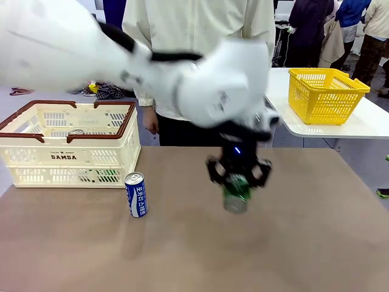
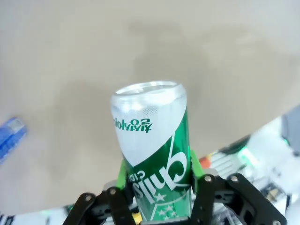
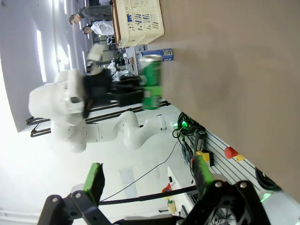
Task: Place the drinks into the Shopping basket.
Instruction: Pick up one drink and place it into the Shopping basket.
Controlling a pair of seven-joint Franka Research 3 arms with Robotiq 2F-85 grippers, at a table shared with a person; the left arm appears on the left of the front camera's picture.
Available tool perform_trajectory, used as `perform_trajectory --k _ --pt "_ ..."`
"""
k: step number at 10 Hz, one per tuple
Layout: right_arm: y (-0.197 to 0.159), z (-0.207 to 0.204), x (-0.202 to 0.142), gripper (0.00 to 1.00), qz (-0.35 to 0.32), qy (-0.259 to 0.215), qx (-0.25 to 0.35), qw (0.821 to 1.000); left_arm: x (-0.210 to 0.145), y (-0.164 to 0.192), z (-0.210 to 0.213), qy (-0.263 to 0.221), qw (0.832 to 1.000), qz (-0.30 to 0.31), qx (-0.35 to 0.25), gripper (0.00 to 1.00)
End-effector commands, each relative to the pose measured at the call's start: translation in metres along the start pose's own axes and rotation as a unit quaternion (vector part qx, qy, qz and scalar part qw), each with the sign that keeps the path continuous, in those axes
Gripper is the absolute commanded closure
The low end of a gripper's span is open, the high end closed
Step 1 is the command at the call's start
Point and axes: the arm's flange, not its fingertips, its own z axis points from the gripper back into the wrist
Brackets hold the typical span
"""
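Green can (image 2: 154,140), clamped in left end effector (image 2: 158,169), apparently points downward lengthwise, silver end toward table (image 2: 70,56).

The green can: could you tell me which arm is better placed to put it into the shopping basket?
Left. The left hand is shut on the green can, and the cream basket stands on that side. The right hand is open and empty, farther off.
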Motion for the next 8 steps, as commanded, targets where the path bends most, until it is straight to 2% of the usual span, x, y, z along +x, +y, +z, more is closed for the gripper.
perform_trajectory --k 1,3,4,6,7,8 --pt "0.004 0.002 -0.001 0.00 -0.008 0.004 -0.001 1.000 -0.015 0.078 0.063 -0.014 0.999 -0.037 0.008 1.00" --pt "0.004 0.002 -0.001 0.00 -0.008 0.004 -0.001 1.000 -0.014 0.158 0.117 -0.031 0.996 -0.080 -0.005 1.00" --pt "0.004 0.002 -0.001 0.00 -0.008 0.004 -0.001 1.000 -0.007 0.209 0.144 -0.047 0.996 -0.073 -0.022 1.00" --pt "0.004 0.002 -0.001 0.00 -0.008 0.004 -0.001 1.000 0.001 0.341 0.179 -0.112 0.988 0.083 -0.059 1.00" --pt "0.004 0.002 -0.001 0.00 -0.008 0.004 -0.001 1.000 0.000 0.400 0.179 -0.167 0.969 0.177 -0.039 1.00" --pt "0.004 0.002 -0.001 0.00 -0.008 0.004 -0.001 1.000 -0.008 0.444 0.172 -0.175 0.953 0.246 -0.032 1.00"
